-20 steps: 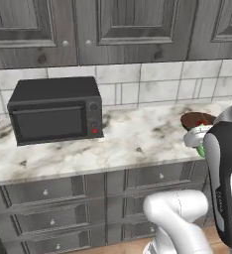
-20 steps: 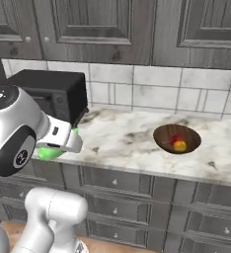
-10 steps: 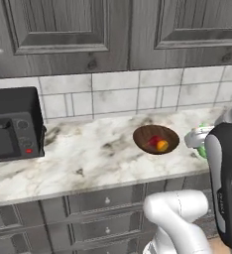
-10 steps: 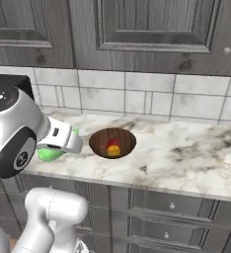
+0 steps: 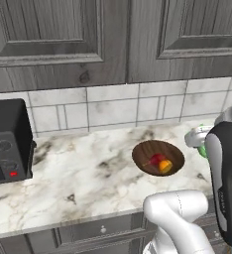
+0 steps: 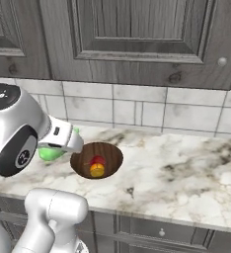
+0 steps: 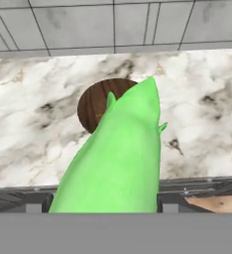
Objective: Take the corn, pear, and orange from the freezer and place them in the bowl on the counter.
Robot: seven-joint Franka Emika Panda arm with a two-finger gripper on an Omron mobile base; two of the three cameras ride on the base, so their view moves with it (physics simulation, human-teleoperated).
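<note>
My gripper [image 7: 106,203] is shut on the corn [image 7: 119,154], a long green husked ear that points out toward the counter. The corn's green end [image 6: 48,154] shows under the hand in the right base view, and a bit of the corn [image 5: 202,149] peeks past the arm in the left base view. The dark brown bowl [image 5: 144,150] [image 6: 110,154] [image 7: 93,101] sits on the marbled counter [image 5: 78,178], just ahead of the corn's tip. In it lie the orange [image 5: 164,166] [image 6: 96,171] and the small red pear [image 5: 156,159]. The freezer is out of view.
A black microwave [image 5: 6,144] stands at the counter's left end. Grey wall cabinets [image 5: 63,34] hang above pale tiles [image 5: 113,109]. Grey drawer fronts [image 6: 162,231] run below the counter edge. The counter [image 6: 186,168] stretches on to the right of the bowl.
The base has driven right along the counter, so the whole scene slid left: the microwave is now at the left edge and the bowl is close ahead. The corn stays gripped.
</note>
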